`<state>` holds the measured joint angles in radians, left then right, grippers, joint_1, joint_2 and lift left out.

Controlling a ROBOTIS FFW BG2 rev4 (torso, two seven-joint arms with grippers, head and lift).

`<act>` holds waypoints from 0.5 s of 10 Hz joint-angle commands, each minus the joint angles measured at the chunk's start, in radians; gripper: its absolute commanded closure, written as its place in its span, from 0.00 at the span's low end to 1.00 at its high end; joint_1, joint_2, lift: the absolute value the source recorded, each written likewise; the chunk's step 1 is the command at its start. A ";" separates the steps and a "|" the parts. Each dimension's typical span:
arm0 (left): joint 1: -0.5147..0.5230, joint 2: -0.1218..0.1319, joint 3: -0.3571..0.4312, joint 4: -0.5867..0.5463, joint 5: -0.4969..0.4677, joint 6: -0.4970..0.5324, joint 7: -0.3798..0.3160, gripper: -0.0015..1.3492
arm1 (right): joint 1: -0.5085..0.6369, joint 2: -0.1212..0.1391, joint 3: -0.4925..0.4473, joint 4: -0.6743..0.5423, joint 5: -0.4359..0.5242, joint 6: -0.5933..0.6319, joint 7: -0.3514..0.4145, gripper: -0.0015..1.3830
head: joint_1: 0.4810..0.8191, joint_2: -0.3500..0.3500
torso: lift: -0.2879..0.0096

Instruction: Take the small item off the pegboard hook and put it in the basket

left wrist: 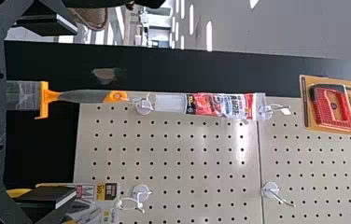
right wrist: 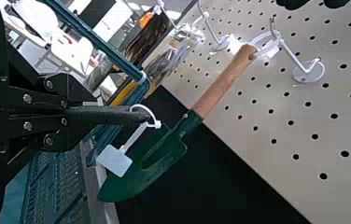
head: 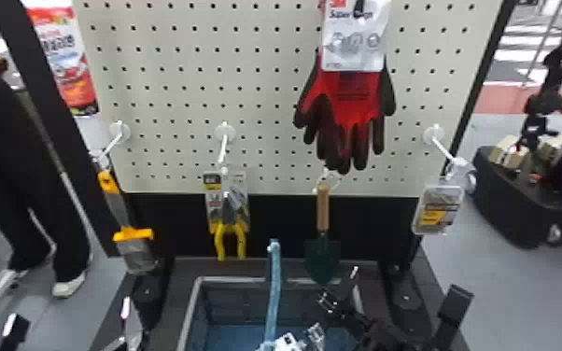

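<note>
In the head view my right gripper [head: 340, 310] stands over the basket's [head: 191, 308] right rear part, below the hanging trowel [head: 323, 256]. From the right wrist view, this gripper [right wrist: 71, 114] is shut, with a white tie loop and tag [right wrist: 114, 160] at its tip. No hook touches the gripper's tip. My left gripper [head: 72, 326] waits open at the head view's lower left; in the left wrist view the same gripper [left wrist: 47, 112] has nothing between its fingers.
The basket's blue handle [head: 273, 280] stands upright. On the pegboard [head: 177, 93] hang an orange scraper [head: 128, 233], yellow pliers [head: 229, 238], red gloves [head: 350, 107] and a small pack [head: 439, 208]. The trowel [right wrist: 225, 84] hangs close behind the closed right gripper.
</note>
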<state>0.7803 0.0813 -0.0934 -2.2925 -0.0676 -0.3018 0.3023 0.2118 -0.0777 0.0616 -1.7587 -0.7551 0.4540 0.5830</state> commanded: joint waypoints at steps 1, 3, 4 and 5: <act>0.000 0.000 -0.002 0.004 0.000 0.000 0.000 0.07 | 0.003 -0.004 0.007 0.003 -0.003 0.000 0.001 0.91 | 0.20 0.50 | 0.63; -0.002 0.000 -0.002 0.004 0.002 0.000 0.000 0.07 | 0.001 -0.005 0.009 0.007 -0.006 -0.002 0.005 0.76 | 0.20 0.50 | 0.63; -0.002 0.000 -0.002 0.004 0.002 0.000 -0.002 0.07 | -0.001 -0.007 0.009 0.007 -0.003 -0.003 0.011 0.41 | 0.20 0.50 | 0.63; -0.002 0.000 -0.002 0.004 0.002 0.000 -0.002 0.07 | -0.003 -0.007 0.010 0.007 -0.003 -0.006 0.012 0.12 | 0.20 0.50 | 0.63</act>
<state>0.7780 0.0813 -0.0951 -2.2888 -0.0660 -0.3022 0.3015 0.2103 -0.0842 0.0709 -1.7514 -0.7583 0.4495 0.5959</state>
